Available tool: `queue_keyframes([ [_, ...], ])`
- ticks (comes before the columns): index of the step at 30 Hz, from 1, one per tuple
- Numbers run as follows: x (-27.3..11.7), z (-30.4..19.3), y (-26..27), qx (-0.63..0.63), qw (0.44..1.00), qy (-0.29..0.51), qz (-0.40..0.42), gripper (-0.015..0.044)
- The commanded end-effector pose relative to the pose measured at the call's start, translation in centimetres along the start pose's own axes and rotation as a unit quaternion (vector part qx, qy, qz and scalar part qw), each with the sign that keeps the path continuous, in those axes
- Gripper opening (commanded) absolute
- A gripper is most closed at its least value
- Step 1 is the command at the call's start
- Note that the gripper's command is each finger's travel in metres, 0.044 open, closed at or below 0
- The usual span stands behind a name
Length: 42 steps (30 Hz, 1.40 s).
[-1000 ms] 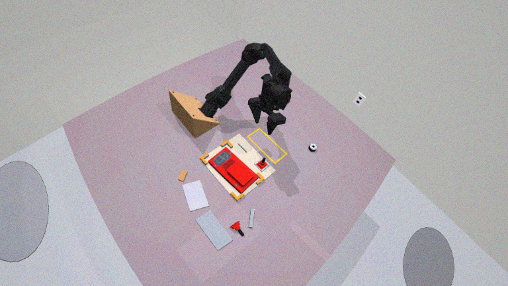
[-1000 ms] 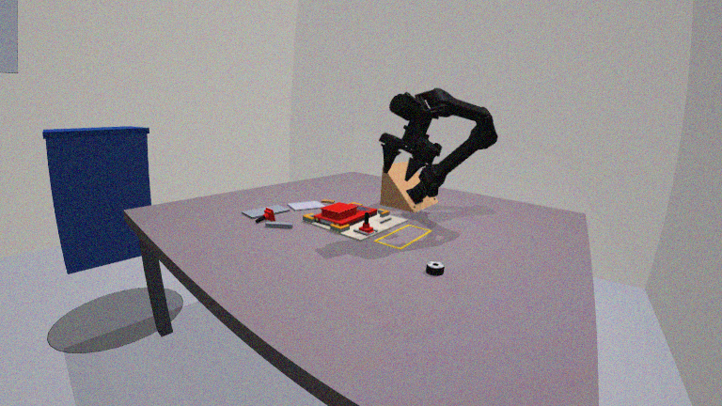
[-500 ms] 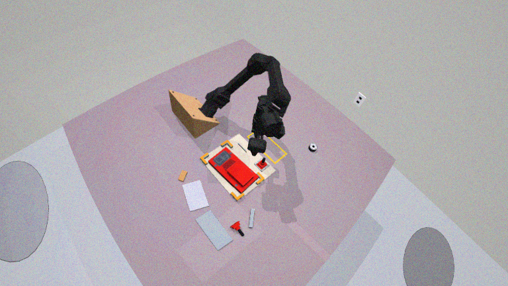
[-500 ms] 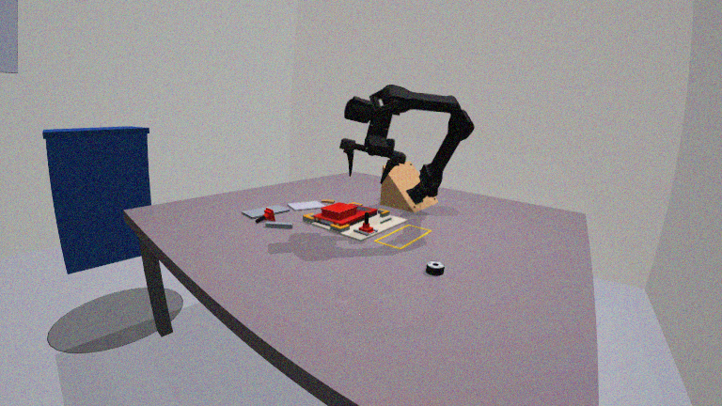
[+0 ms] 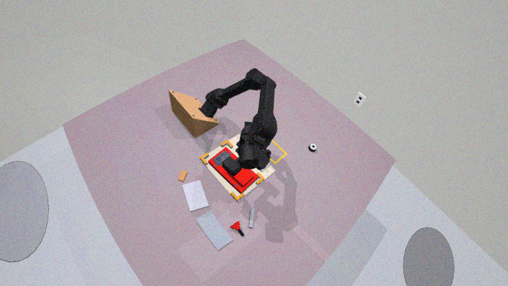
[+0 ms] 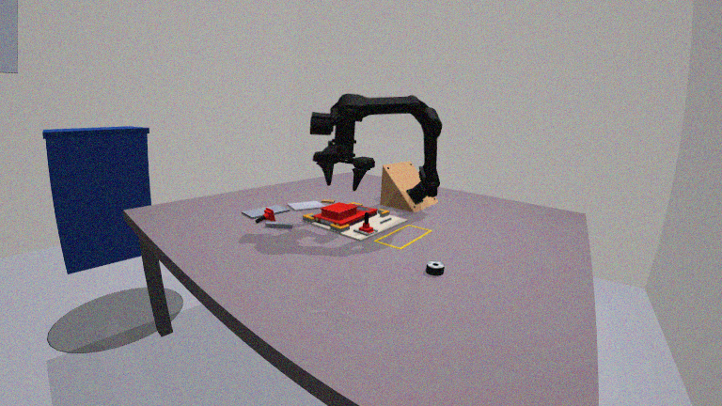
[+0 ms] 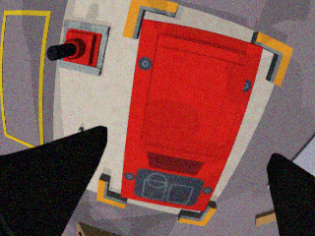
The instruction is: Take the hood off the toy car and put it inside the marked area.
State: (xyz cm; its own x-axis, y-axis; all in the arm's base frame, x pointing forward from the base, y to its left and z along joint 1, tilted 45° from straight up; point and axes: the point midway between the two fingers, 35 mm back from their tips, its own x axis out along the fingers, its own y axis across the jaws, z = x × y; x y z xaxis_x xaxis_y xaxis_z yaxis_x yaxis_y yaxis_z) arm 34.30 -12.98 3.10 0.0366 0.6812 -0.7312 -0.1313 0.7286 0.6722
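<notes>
The red toy car [image 5: 243,189] [image 6: 367,210] [image 7: 132,128] lies on the cream board [image 6: 352,233] [image 7: 112,98] between orange corner brackets. Its hood, a raised red block [image 5: 243,179] [image 6: 338,210] [image 7: 192,93], sits on the car. My gripper [image 6: 341,187] [image 7: 192,149] points down, open and empty, above the car and touching nothing. In the wrist view its fingers stand on either side of the car. In the top view the arm hides part of the car and the fingertips. The yellow marked area [image 5: 286,153] [image 6: 387,245] [image 7: 27,13] lies beside the board, with nothing seen in it.
A red piece with a black handle [image 6: 366,227] [image 7: 89,46] stands on the board near the marked area. A black-and-white ring [image 5: 312,147] [image 6: 434,268] lies beyond. A wooden wedge [image 5: 194,127] [image 6: 396,189] stands by the arm's base. A red funnel-like part [image 5: 235,226] and flat plates [image 5: 195,195] lie opposite.
</notes>
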Motion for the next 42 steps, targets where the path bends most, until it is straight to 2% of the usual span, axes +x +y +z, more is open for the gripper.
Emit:
queue_keyframes([
  [1, 0.6, 0.2, -0.6, 0.025, 1.000, 0.003, 0.011, 0.0440],
  [42, 2.8, 0.3, -0.6, 0.025, 1.000, 0.003, 0.011, 0.0440],
])
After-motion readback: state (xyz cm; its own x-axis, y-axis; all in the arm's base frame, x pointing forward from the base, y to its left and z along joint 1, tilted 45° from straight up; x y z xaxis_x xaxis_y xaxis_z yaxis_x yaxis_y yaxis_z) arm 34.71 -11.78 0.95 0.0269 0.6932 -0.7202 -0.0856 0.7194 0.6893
